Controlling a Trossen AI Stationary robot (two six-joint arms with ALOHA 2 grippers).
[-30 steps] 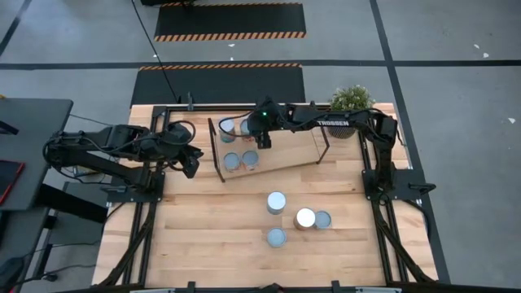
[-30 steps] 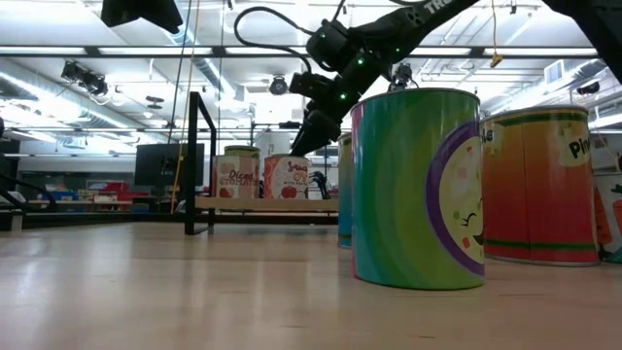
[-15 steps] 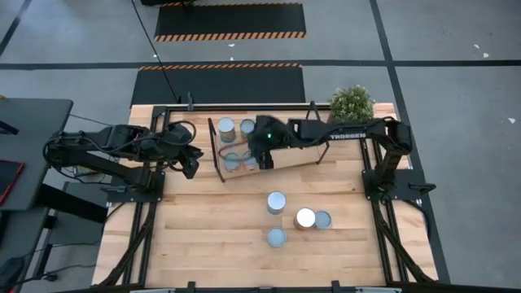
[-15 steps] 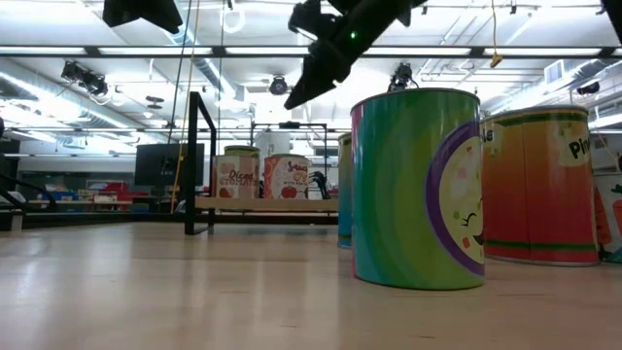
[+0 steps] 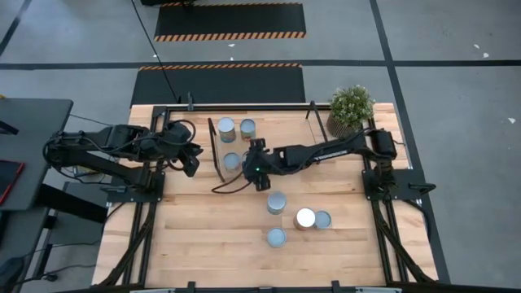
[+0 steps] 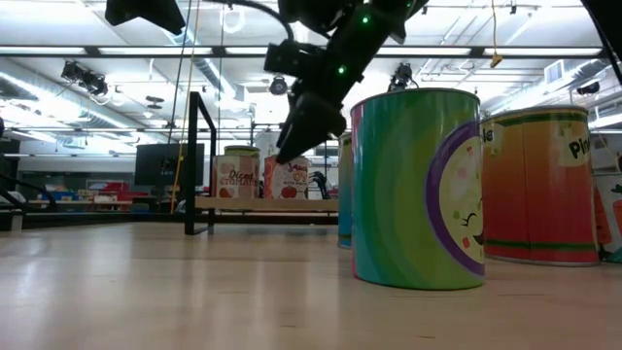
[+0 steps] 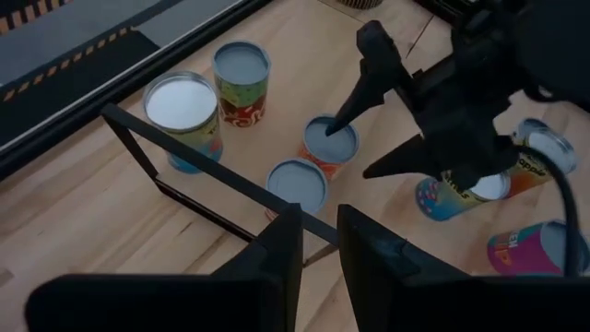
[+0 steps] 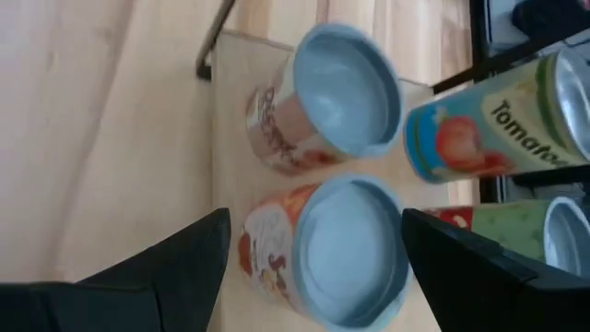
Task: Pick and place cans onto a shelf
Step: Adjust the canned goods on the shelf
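Pale-topped cans (image 8: 318, 124) stood on the light-wood shelf (image 5: 301, 155), four of them at its left end.
My right gripper (image 8: 313, 242) hung above them with fingers spread and empty; my left gripper (image 7: 318, 242), nearly closed on nothing, waited left of the shelf. Labels read "Tomatoes" (image 8: 512, 111) and "Diced tomatoes" (image 6: 236, 179); four more cans (image 5: 277, 203) sat on the table (image 5: 203, 236).

Evenly lit by ceiling strip lights (image 6: 117, 51); soft shadows, glare on one silvery can top (image 5: 305, 217); right wrist view blurred.
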